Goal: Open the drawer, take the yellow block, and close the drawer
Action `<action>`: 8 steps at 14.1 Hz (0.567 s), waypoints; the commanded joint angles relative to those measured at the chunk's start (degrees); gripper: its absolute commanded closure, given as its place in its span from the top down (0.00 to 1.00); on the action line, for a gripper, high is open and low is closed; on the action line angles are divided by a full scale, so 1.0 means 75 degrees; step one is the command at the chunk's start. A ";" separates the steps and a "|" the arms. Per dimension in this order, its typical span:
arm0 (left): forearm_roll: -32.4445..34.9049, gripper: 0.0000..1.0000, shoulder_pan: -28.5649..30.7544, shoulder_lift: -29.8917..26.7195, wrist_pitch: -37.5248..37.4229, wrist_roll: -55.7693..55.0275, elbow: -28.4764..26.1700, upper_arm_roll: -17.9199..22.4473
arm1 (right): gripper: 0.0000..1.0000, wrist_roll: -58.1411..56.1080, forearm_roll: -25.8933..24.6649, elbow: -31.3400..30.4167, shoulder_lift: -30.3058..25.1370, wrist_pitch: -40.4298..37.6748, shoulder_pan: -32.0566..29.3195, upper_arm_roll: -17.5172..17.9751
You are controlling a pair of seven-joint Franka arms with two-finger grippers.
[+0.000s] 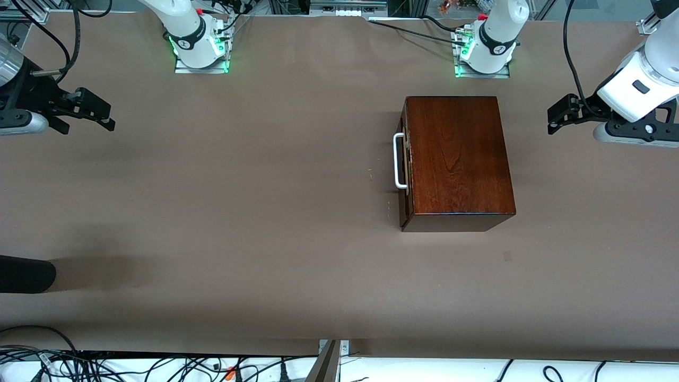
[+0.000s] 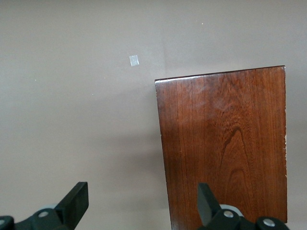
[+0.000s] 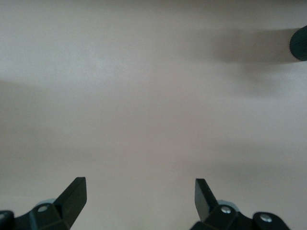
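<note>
The dark reddish-brown wooden box (image 1: pixel 459 159) stands on the brown table toward the left arm's end. Its drawer (image 1: pixel 406 167) is shut, with the white bar handle (image 1: pixel 399 161) facing the right arm's end. The box top also shows in the left wrist view (image 2: pixel 225 143). The yellow block is hidden. My left gripper (image 1: pixel 554 119) is open and empty, up in the air beside the box at the table's end. My right gripper (image 1: pixel 101 114) is open and empty over bare table at the other end. Both arms wait.
A small pale mark (image 1: pixel 507 256) lies on the table nearer the front camera than the box; it also shows in the left wrist view (image 2: pixel 134 60). A dark round object (image 1: pixel 26 276) pokes in at the right arm's end. Cables lie along the front edge.
</note>
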 commanded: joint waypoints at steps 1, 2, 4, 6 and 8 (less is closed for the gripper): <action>-0.0007 1.00 0.0041 -0.0046 0.0080 0.0091 0.0047 -0.0044 | 1.00 0.0104 0.0003 0.0157 0.0026 -0.0066 -0.0009 0.0078; -0.0007 1.00 0.0041 -0.0034 0.0092 0.0079 0.0059 -0.0044 | 1.00 0.0104 0.0003 0.0157 0.0026 -0.0065 -0.0009 0.0078; -0.0030 1.00 0.0041 -0.0023 0.0092 0.0079 0.0036 -0.0044 | 1.00 0.0104 0.0003 0.0157 0.0026 -0.0065 -0.0009 0.0066; -0.0089 1.00 0.0053 -0.0011 0.0104 -0.0002 0.0047 -0.0044 | 1.00 0.0093 0.0003 0.0157 0.0026 -0.0054 -0.0009 0.0066; -0.0148 1.00 -0.0028 0.0129 0.0104 -0.0049 0.0094 -0.0044 | 1.00 0.0104 0.0003 0.0157 0.0026 -0.0054 -0.0009 0.0066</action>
